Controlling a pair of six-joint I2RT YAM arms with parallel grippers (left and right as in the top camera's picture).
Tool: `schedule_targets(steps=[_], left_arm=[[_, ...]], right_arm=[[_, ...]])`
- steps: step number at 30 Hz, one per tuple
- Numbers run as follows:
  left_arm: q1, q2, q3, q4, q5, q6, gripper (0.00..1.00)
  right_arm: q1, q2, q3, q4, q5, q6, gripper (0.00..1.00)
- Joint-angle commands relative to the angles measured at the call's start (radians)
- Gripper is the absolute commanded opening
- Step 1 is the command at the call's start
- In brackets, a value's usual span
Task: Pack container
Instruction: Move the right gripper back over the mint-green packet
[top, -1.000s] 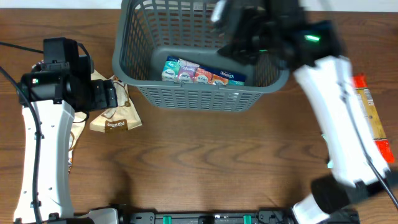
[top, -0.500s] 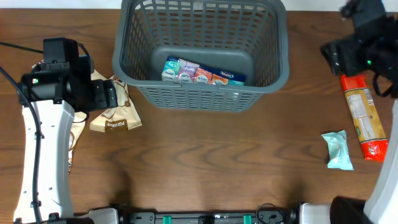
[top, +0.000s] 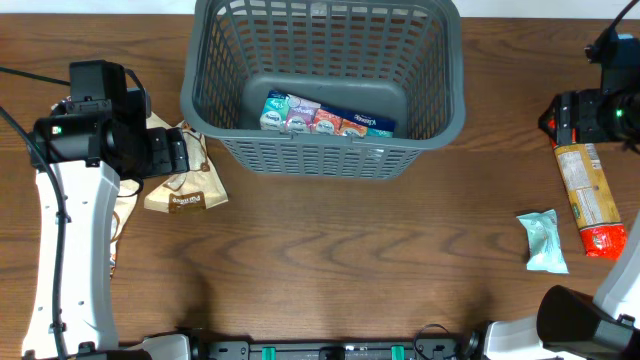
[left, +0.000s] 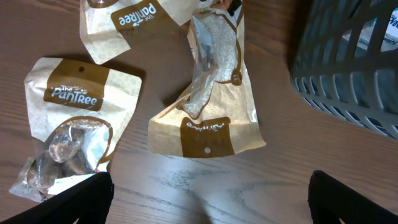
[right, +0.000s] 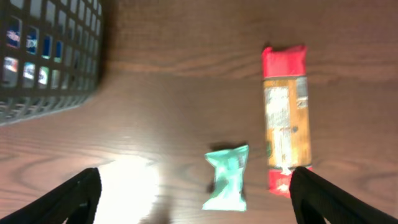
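Observation:
The container (top: 320, 150), a dark grey slotted basket, stands at the table's far middle with colourful snack packets (top: 325, 115) on its base. My left gripper (top: 193, 152) hovers open over cream-and-brown pouches (left: 208, 106), nothing between its fingers (left: 84, 199). Out at the right edge my right gripper (top: 572, 118) is open and holds nothing, above the top end of a long red-and-orange packet (top: 585, 195). In the right wrist view a mint packet (right: 228, 177) lies between the spread fingertips (right: 81, 196), down on the table, with the red-and-orange packet (right: 285, 118) beside it.
A PanTree pouch (left: 74, 124) and another pouch (left: 130, 18) lie left of the basket's corner (left: 348, 62). The mint packet (top: 543, 242) lies near the front right. The basket's wall (right: 43, 56) shows at the upper left of the right wrist view.
My right arm has swung from over the basket to the right edge of the table, above the red-and-orange packet, its jaws spreading wider. The left arm has not moved.

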Motion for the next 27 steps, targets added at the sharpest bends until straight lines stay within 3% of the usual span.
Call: schedule_targets(steps=[1,7,20,27], left_arm=[[0.002,0.005,-0.008,0.002,-0.003,0.001,0.91],[0.002,0.005,-0.008,0.021,-0.002,0.001,0.91],[0.002,0.005,-0.008,0.062,0.048,0.001,0.91],[0.002,0.005,-0.008,0.082,0.071,0.002,0.91]], right_arm=[[-0.003,-0.060,0.000,-0.031,-0.029,0.100,0.86],[0.000,-0.163,-0.099,-0.083,-0.069,0.128,0.86],[-0.001,-0.592,-0.643,-0.045,-0.063,0.158,0.93],[-0.002,-0.669,-0.850,0.286,0.150,0.199,0.94]])
